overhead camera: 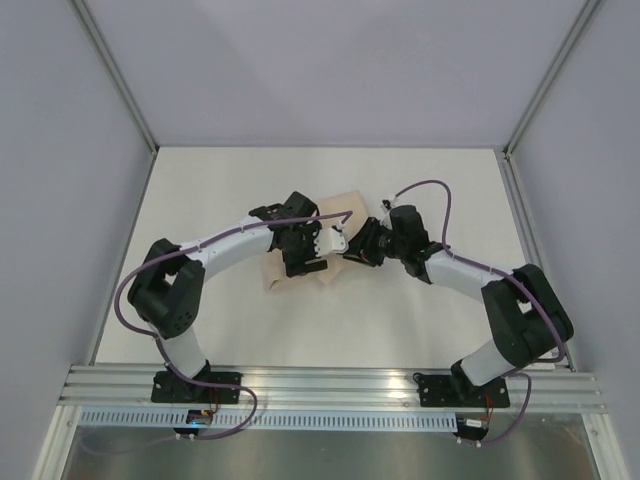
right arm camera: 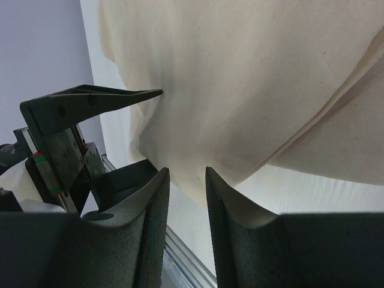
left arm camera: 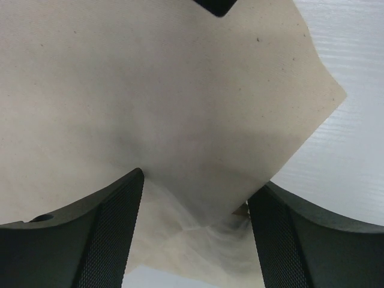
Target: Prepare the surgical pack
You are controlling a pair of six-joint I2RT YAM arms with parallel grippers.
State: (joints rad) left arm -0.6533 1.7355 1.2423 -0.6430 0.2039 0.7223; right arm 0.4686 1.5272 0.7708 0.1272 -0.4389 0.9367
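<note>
The beige cloth (overhead camera: pixel 352 202) lies bunched in the middle of the table (overhead camera: pixel 220 190). The left gripper (left arm camera: pixel 195 234) is over the cloth with its jaws wide apart. A folded corner lies loose between them. The right gripper (right arm camera: pixel 186 201) has its jaws nearly together at the cloth's edge. It may be pinching the cloth, but I cannot tell. The left gripper's finger (right arm camera: pixel 90 102) pokes against the cloth there.

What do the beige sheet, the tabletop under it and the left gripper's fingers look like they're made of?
Beige sheet: woven, cotton-like cloth, matte; it folds softly and shows tiny dark specks. Tabletop: white with faint streaks, perhaps laminate or painted board; hard to say. Left gripper fingers: black, likely plastic or rubber, with a fine knurled texture on the inner faces.
</note>
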